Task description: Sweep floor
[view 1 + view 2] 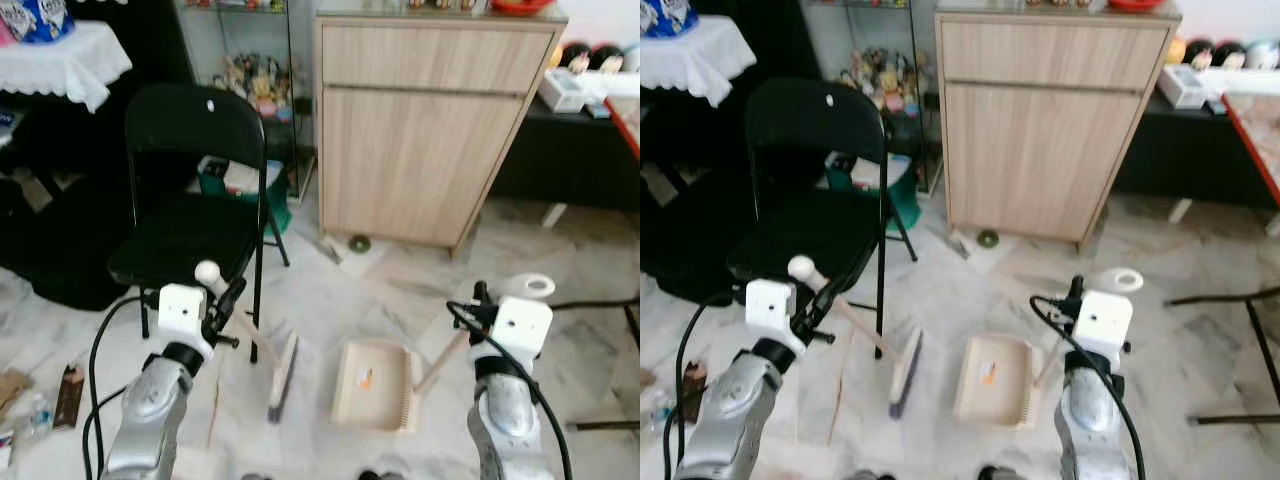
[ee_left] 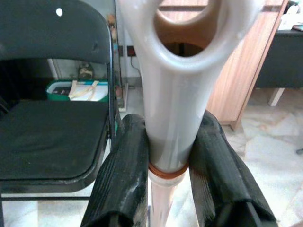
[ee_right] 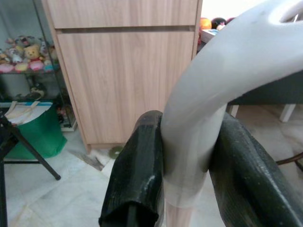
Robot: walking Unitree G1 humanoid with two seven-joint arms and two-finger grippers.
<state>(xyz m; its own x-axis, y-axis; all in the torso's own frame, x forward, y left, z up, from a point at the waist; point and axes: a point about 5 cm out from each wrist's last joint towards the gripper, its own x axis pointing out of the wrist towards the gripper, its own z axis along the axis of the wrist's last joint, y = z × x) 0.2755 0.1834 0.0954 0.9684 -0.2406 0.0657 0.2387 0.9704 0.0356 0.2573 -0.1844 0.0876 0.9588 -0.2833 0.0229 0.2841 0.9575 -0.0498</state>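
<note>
Left gripper [image 2: 168, 156]: near left, fingers clamped on brush [image 1: 282, 376] handle.
Right gripper [image 3: 187, 156]: clamped on dustpan [image 1: 375, 385] handle.
Dustpan: floor, right of brush, orange scrap inside.
Risk: tilting pan could spill scrap.

text: none legible | labels: none | numbers: 0 | signs: none

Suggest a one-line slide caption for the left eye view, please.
Left gripper holds the brush, right gripper the dustpan, on the floor.
</note>
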